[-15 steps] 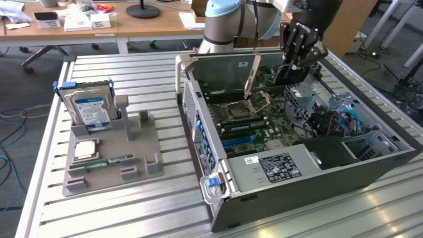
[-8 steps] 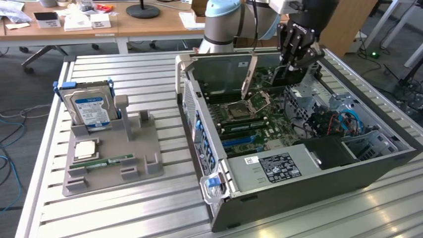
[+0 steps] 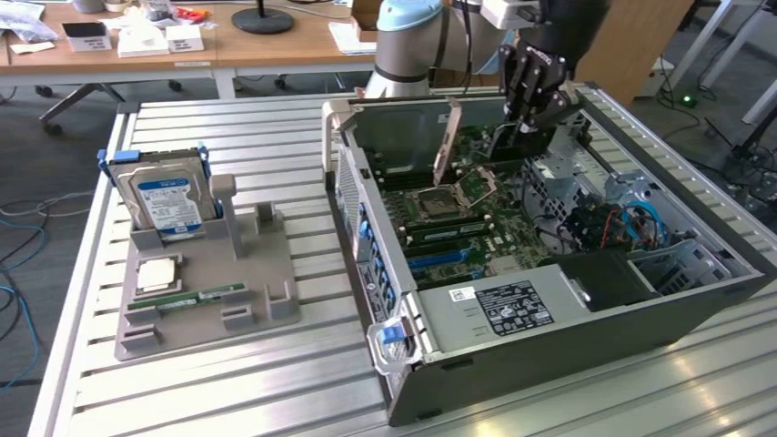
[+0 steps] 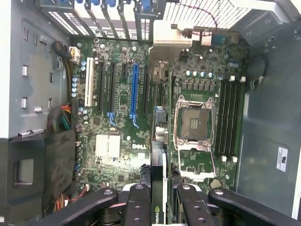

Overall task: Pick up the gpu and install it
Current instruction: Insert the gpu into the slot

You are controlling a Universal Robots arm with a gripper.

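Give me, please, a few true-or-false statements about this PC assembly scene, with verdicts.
1. The gripper is shut on the gpu above the motherboard. True.
2. The hard drive lies flat inside the case. False: it stands upright in the gray holder, outside the case.
3. A RAM stick lies on the gray holder. True.
4. A cooler covers the CPU socket. False: the socket is uncovered.
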